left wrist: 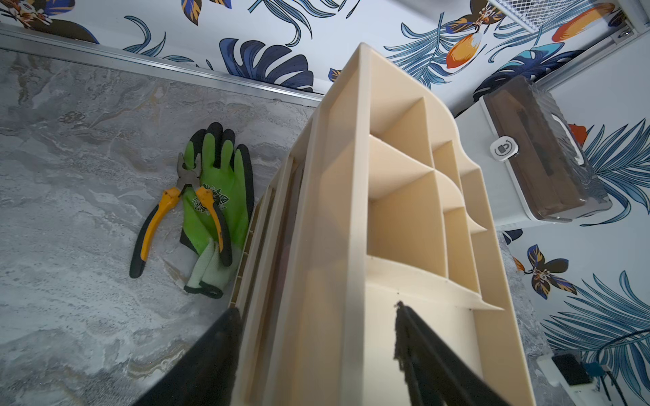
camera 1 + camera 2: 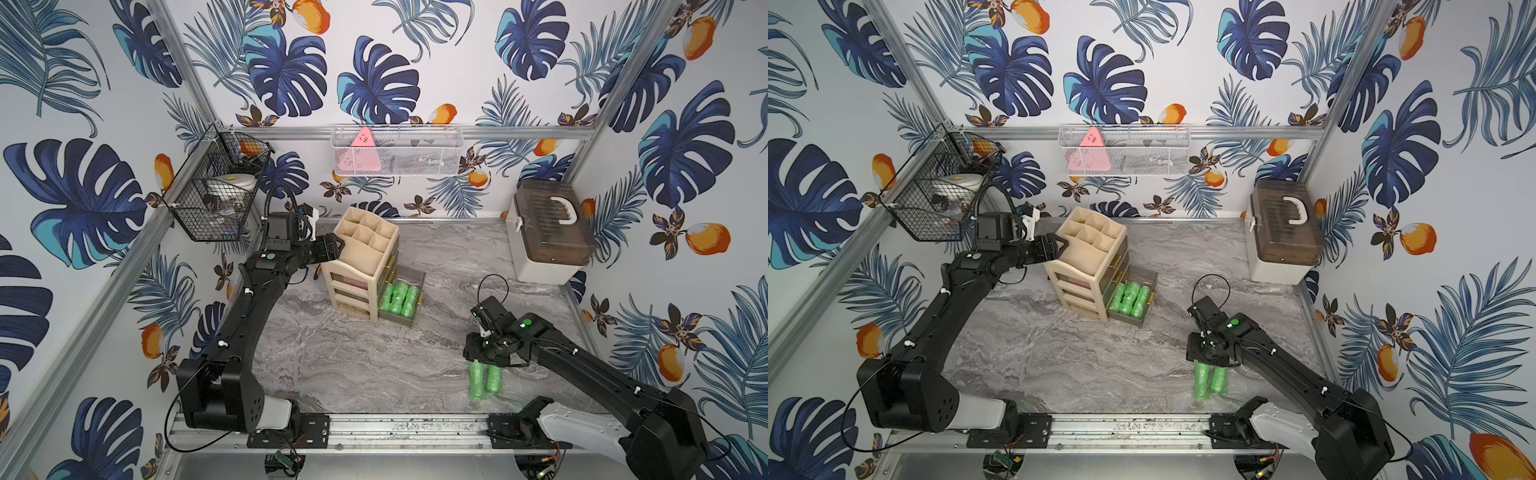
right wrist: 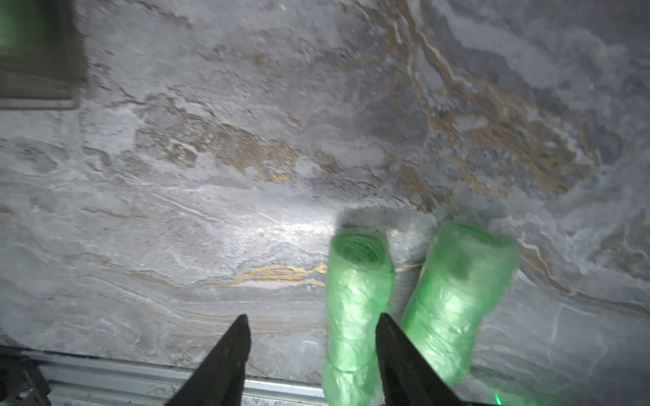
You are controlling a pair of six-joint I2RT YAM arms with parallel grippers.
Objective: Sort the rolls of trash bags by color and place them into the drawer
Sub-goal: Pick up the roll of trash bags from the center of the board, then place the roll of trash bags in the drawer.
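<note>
right wrist — crinkly green rolls (image 3: 355, 298), marbled table (image 3: 211, 158)

Marble table (image 2: 353, 365); two green rolls (image 2: 493, 379), organizer (image 2: 361, 266)

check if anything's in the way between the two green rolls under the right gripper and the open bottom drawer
Nothing visible does. The two green rolls lie on the table under the open right gripper, and only bare marble shows between them and the open drawer, which already holds other green rolls.
</note>
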